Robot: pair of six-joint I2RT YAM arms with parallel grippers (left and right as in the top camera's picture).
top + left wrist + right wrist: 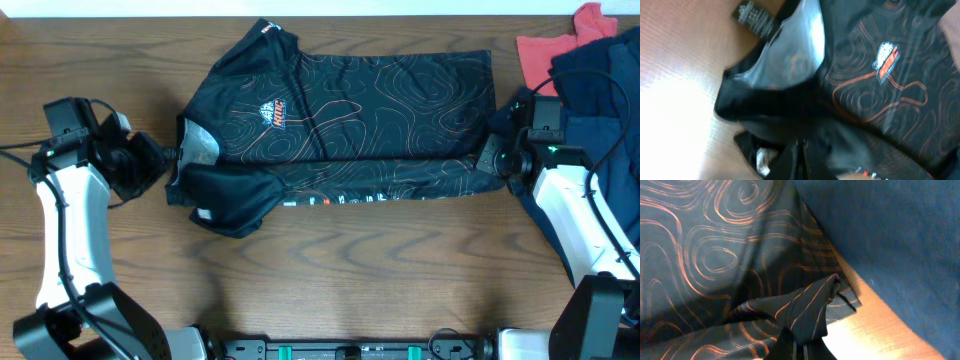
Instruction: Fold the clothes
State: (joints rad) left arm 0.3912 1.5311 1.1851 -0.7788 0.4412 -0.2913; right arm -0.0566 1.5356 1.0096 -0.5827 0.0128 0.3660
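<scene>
The black T-shirt (350, 105) with thin orange contour lines lies across the table, chest logo up and grey inner collar at the left. Its near half is folded up, with a strip of lettering along the fold. My left gripper (165, 160) is at the collar end and shut with no cloth in it. My right gripper (492, 160) is at the hem corner and shut on a bunched fold of the shirt (805, 310).
A pile of dark blue clothes (600, 85) and a red garment (560, 45) lie at the far right, just behind my right arm. Bare wooden table (350, 270) runs along the front.
</scene>
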